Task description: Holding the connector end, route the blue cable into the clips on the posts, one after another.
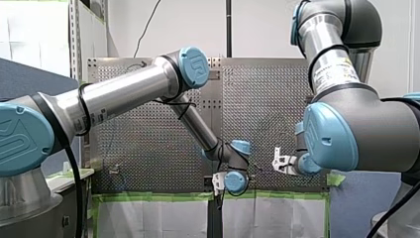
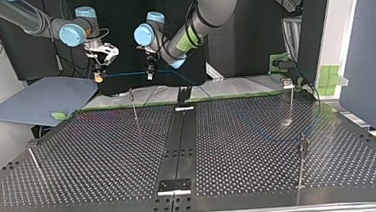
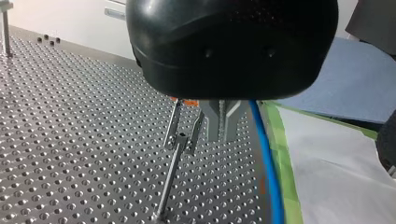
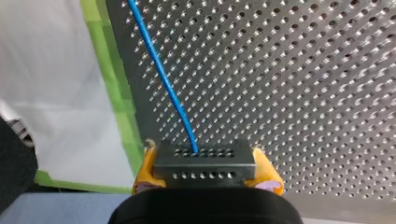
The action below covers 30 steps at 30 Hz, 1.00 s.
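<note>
My right gripper (image 4: 205,173) pinches the connector (image 4: 204,157) between its yellow pads (image 4: 144,170), and the blue cable (image 4: 161,74) runs straight ahead from it over the table (image 4: 303,93) — to pass just beside my left gripper (image 3: 222,137), whose fingers (image 3: 212,123) stand slightly apart with nothing between them, the clip (image 3: 181,139) on the nearest post (image 3: 168,186) at their other side, seemingly empty.

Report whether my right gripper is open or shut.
Shut. On my right gripper, yellow pads press both sides of the grey connector; the blue cable leads out of it.

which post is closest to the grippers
The post left of the black centre strip, by the top view's far edge: it stands just below the blue cable; the others stand farther off.
</note>
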Tool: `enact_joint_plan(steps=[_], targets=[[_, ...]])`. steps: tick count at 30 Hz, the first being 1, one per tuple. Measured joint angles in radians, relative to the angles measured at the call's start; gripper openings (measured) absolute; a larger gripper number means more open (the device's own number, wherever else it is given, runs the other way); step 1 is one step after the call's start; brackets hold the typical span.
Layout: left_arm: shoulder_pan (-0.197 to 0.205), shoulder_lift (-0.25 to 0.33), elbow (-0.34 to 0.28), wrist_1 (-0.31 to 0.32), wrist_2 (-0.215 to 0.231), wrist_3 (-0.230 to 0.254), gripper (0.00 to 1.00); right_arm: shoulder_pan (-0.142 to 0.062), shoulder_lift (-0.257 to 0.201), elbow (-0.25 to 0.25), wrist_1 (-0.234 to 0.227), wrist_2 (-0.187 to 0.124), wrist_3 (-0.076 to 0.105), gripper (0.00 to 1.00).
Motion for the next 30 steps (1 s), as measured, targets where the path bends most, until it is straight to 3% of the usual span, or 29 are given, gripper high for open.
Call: enact_joint_plan(steps=[6, 17, 30], targets=[[0.002, -0.019, 0.016, 0.011, 0.026, -0.001, 0.03, -0.004, 0.001, -0.016, -0.030, -0.036, 0.013, 0.00], [0.011, -0.079, 0.113, -0.022, 0.042, -0.004, 0.03, -0.006, 0.007, -0.070, -0.002, -0.065, 0.040, 0.00], [0.040, -0.081, 0.163, 0.018, 0.058, -0.004, 0.03, -0.012, 0.096, -0.150, 0.022, -0.074, 0.063, 0.00]])
